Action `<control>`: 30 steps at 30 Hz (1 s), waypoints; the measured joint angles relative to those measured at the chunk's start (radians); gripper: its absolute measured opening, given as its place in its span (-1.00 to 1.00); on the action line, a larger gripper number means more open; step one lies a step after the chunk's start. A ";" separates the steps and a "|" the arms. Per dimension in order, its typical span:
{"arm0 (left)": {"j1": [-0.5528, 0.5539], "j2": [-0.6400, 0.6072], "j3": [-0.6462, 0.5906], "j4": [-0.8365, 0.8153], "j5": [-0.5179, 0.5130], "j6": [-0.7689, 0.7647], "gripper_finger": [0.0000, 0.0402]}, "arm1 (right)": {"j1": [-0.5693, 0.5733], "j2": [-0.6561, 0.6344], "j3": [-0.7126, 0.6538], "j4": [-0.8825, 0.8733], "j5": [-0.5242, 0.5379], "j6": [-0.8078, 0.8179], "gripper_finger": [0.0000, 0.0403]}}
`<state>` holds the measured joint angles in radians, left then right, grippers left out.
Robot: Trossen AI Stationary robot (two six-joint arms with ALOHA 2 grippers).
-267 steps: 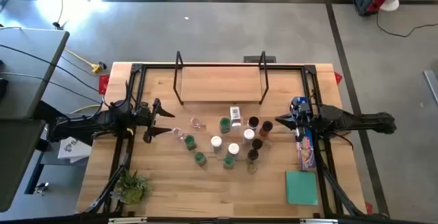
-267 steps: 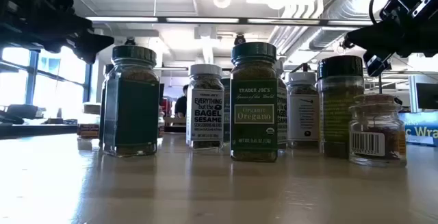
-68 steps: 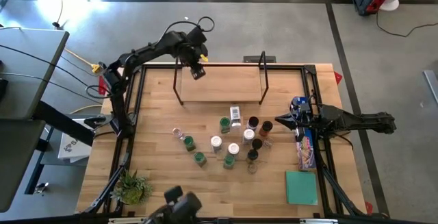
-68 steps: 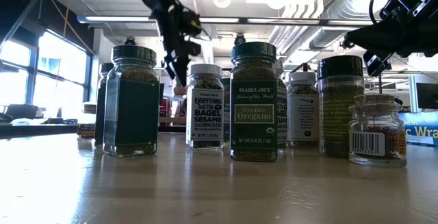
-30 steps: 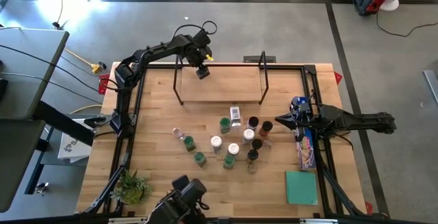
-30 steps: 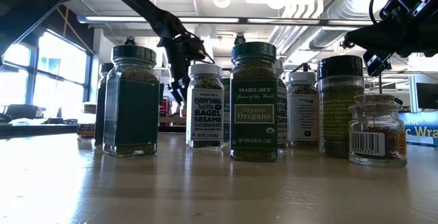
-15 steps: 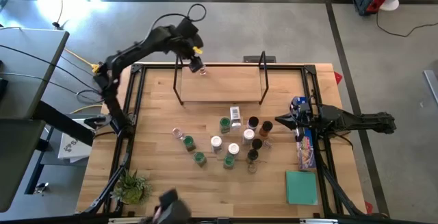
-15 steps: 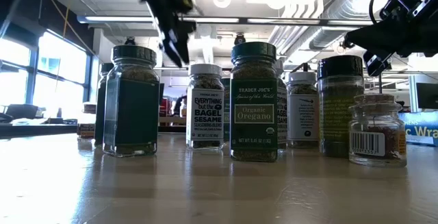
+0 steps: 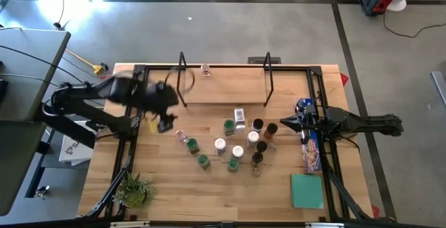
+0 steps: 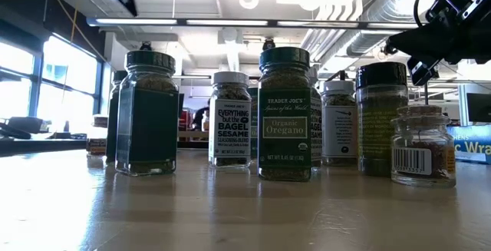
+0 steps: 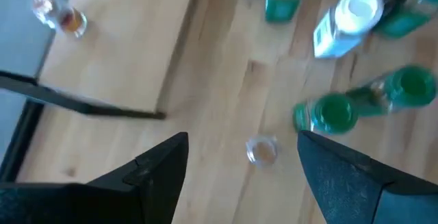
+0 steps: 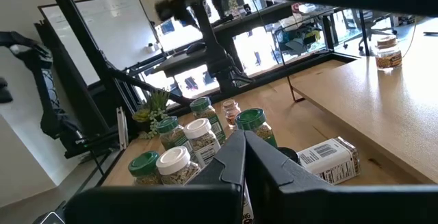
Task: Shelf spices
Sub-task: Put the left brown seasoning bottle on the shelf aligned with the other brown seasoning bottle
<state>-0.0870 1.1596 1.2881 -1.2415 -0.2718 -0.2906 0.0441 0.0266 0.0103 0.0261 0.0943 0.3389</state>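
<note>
Near the worktop's left edge we find the left hand [image 9: 166, 122] empty, its fingers [image 11: 161, 166] spread wide, above a small clear-topped jar [image 11: 262, 149]; we judge that one next to be lifted. One jar [image 9: 205, 70] stands alone on the shelf [image 9: 230, 88] along the far edge. Remaining spices [image 9: 230, 148] cluster mid-worktop. At the right edge the right hand [image 9: 284, 125] waits, fingers pressed together, holding nothing.

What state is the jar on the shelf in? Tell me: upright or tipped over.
Upright. The small jar stands on the shelf's wooden board near its back edge; the right wrist view shows it standing on its base, lid up.
</note>
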 joint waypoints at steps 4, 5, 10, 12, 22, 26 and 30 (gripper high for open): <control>-0.107 -0.034 -0.183 0.108 0.008 -0.040 0.35 | 0.000 0.000 0.000 0.000 0.000 0.000 -1.00; -0.117 -0.033 -0.224 0.128 0.017 -0.021 0.35 | 0.000 0.000 0.000 0.000 0.000 0.000 -1.00; -0.111 0.000 -0.396 0.245 0.101 0.073 0.36 | 0.000 0.000 0.000 0.000 0.000 0.000 -1.00; -0.084 0.019 -0.445 0.287 0.161 0.077 0.38 | 0.000 0.000 0.000 0.000 0.000 0.000 -1.00; 0.018 0.096 -0.550 0.452 0.201 0.161 0.49 | 0.000 0.000 0.000 0.000 0.000 0.000 -1.00; 0.025 0.136 -0.568 0.512 0.234 0.236 0.50 | 0.000 0.000 0.000 0.000 0.000 0.000 -1.00; 0.025 0.183 -0.572 0.523 0.233 0.250 0.46 | 0.000 0.000 0.000 0.000 0.000 0.000 -1.00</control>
<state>-0.0624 1.3426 0.7158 -0.7181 -0.0390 -0.0404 0.0444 0.0267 0.0105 0.0263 0.0942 0.3389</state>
